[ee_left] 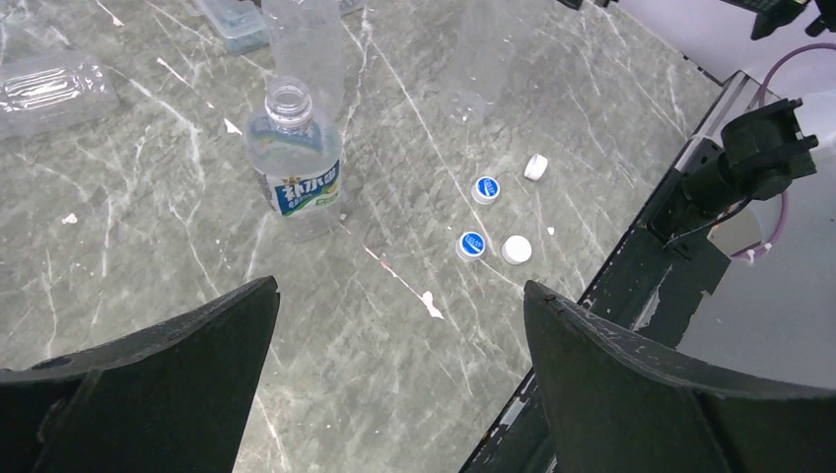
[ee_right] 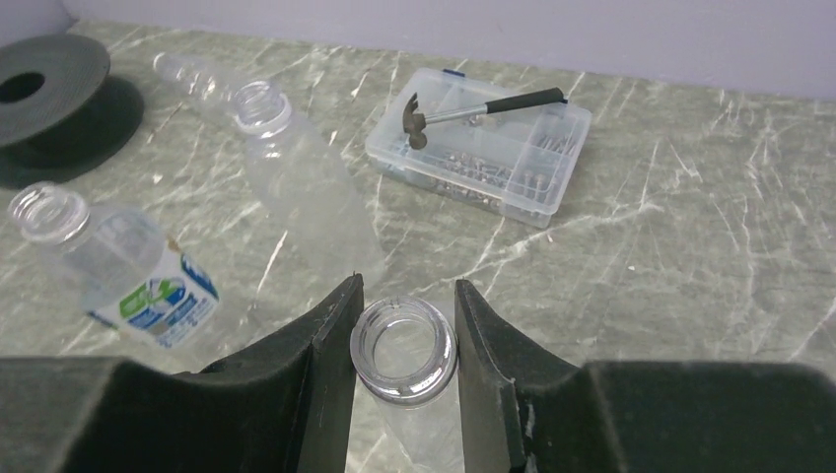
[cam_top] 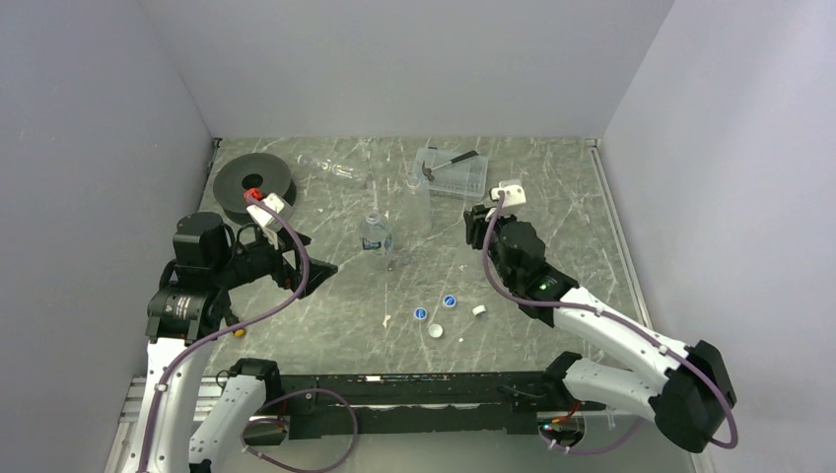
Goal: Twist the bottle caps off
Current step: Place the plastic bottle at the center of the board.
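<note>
ME: Uncapped bottle (ee_right: 404,350), neck clamped in my right gripper (ee_right: 406,289); left gripper (ee_left: 399,289) wide, empty. Four bottle caps (cam_top: 450,301) on the worktop (cam_top: 552,197), seven o'clock of it.
DESK: Risk?
ME: Skewed release could topple it.

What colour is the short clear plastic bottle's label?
Blue and white with some green; the short clear plastic bottle's label shows best in the left wrist view.
</note>
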Robot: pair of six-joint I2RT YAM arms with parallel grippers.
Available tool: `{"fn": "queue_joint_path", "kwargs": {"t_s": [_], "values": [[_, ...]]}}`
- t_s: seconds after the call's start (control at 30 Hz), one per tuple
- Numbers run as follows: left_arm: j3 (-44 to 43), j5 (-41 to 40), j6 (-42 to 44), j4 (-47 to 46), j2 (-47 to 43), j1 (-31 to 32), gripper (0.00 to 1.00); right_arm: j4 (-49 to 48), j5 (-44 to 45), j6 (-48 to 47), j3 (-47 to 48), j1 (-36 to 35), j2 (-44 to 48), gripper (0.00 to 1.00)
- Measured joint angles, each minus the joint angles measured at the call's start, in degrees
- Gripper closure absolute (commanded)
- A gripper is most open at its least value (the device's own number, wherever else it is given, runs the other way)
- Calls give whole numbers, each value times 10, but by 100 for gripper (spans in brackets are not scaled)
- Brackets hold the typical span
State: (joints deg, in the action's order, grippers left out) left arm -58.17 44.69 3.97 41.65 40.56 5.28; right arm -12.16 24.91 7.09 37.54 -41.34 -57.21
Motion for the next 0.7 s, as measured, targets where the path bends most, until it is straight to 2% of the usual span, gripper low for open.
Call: {"fn": "queue_joint_path", "kwargs": {"t_s": [0.3,0.57,0.7], "values": [[5,-13,9,2,-7,0,0,-129,-10,36,-14,23,-84,77],[5,-16,11,2,-7,0,1,-149,-14,36,-14,23,-120,75],[5,-17,10,2,-7,0,1,-149,-14,33,-14,23,-120,65]]}}
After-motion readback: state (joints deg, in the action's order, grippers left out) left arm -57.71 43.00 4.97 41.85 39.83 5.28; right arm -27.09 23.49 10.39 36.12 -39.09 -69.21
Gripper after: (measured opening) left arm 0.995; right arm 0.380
